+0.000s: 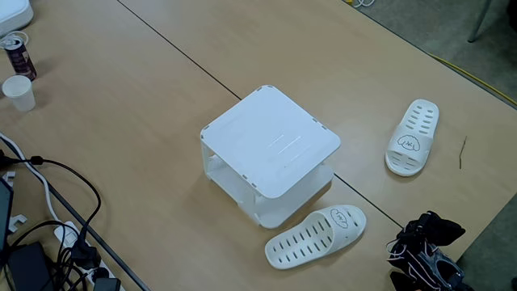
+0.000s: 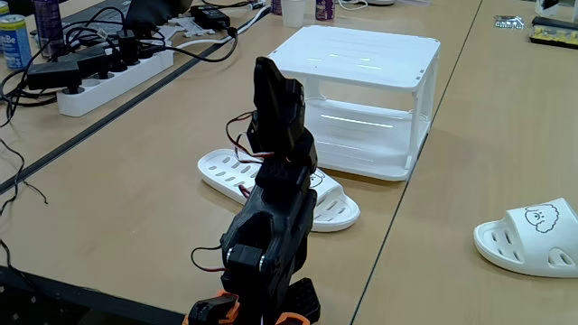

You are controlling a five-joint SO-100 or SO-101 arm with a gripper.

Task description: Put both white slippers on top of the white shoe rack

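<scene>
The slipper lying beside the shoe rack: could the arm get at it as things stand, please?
Probably yes. That slipper lies flat on the table just beyond the folded arm, beside the shoe rack, with nothing on top of it.

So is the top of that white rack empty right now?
Empty. The shoe rack has a bare top; both slippers lie on the table.

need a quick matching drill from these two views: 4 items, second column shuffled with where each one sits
Items:
1. white shoe rack
2. slipper with puppy face
3. slipper
4. white paper cup

Places:
A. far left of a fixed view, beside a can
B. lying alone on the table, apart from the rack
C. middle of the table, top panel bare
D. on the table just in front of the rack's lower corner

Pairs: 1-C, 2-B, 3-D, 4-A
</scene>
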